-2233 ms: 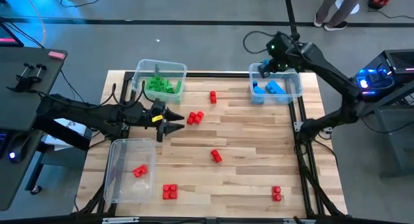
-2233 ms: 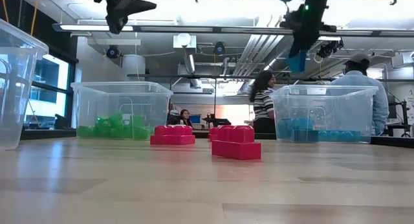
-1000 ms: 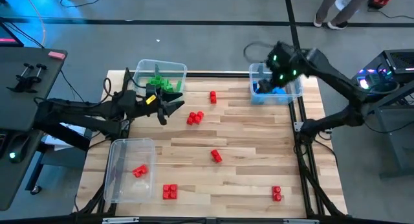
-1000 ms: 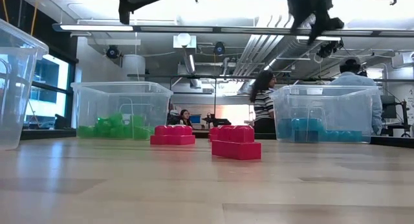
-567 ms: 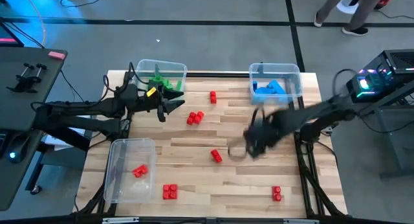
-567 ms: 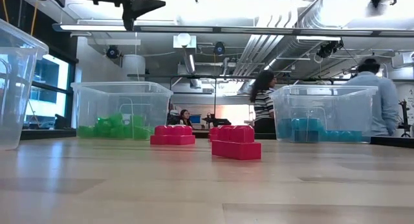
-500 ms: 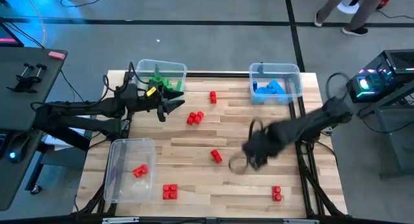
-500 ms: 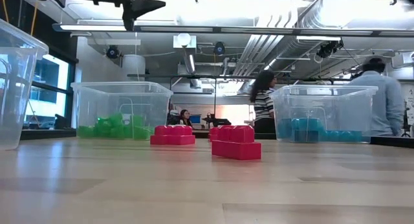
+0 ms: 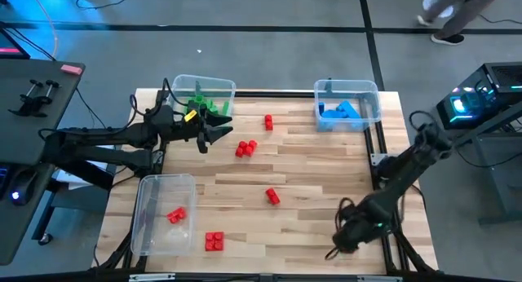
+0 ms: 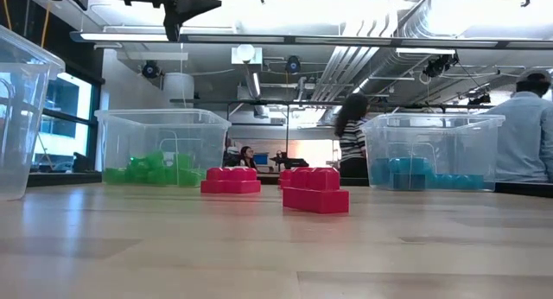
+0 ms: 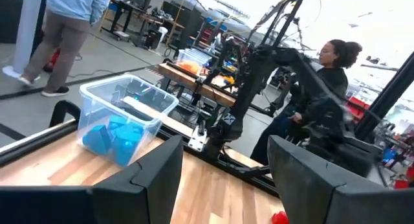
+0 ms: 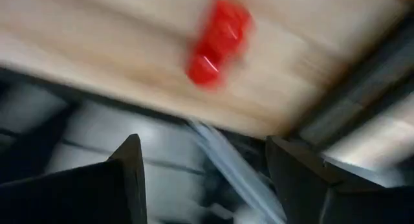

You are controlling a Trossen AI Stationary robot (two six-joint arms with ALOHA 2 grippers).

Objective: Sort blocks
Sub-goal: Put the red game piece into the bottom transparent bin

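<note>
My left gripper [image 9: 218, 132] hangs open and empty above the table beside the bin of green blocks [image 9: 204, 107]; the low view shows it high up [image 10: 203, 3]. My right gripper [image 9: 336, 248] is at the near right of the table, open. A blurred red block [image 12: 218, 39] lies on the wood ahead of its fingers, apart from them. More red blocks lie loose on the table: a cluster [image 9: 246, 148], a single one [image 9: 268, 121], another [image 9: 272, 196] and one near the front [image 9: 214, 240]. One red block [image 9: 176, 215] sits in the near left bin. Blue blocks [image 9: 342, 111] fill the far right bin.
Three clear bins stand on the table: far left [image 9: 178, 86], far right [image 9: 371, 94], near left [image 9: 151, 233]. A black frame rail [image 9: 377, 160] runs along the table's right edge. People stand in the room beyond the table [image 10: 350, 135].
My right arm has swung fast from above the blue bin at the far right, across the table's middle, down to the near right corner over a red block, and has dropped out of the low view. My left gripper has moved a little toward the far side and up.
</note>
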